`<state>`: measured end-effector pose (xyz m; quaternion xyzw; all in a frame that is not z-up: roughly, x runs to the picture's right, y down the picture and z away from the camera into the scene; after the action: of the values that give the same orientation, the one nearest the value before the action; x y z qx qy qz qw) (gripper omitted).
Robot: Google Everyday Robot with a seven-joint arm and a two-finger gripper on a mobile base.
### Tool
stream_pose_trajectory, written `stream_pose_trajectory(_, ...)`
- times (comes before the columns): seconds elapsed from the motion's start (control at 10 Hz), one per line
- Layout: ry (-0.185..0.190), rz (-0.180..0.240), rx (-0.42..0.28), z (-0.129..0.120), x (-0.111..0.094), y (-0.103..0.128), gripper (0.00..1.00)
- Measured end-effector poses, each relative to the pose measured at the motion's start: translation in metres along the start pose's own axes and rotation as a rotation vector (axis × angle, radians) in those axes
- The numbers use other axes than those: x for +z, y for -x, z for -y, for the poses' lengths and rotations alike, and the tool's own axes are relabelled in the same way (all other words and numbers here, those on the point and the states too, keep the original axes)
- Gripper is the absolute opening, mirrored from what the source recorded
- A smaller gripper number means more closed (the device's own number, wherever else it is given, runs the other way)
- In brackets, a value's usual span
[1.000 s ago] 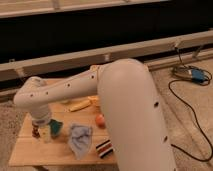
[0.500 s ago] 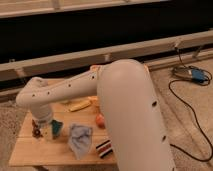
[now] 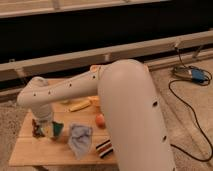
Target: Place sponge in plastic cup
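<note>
The end effector is hanging near the table's 9 o'clock edge, with bare wood lying open toward 6 o'clock; its state cannot be told, nor can the sponge be picked out. One teal plastic cup is standing just beside it at 3 o'clock. One crumpled cloth, one orange fruit, one yellow item and one striped packet are crowding the middle beside the arm.

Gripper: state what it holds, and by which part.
Cannot be told: the gripper hangs low over the wooden table, beside a teal object.
</note>
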<state>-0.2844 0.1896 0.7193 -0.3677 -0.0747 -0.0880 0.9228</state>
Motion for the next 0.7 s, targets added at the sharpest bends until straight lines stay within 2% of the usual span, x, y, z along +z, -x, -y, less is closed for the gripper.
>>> stream_pose_trajectory(0.1, -0.005, 0.000, 0.003, 0.001, -0.002, -0.001, 0.01)
stream_pose_trajectory(0.2, -0.014, 0.002, 0.006, 0.003, -0.006, -0.003, 0.00)
stream_pose_trajectory(0.5, -0.069, 0.013, 0.007, 0.012, -0.037, -0.005, 0.00)
stream_pose_trajectory(0.7, -0.118, 0.023, 0.000, 0.022, -0.065, -0.010, 0.00)
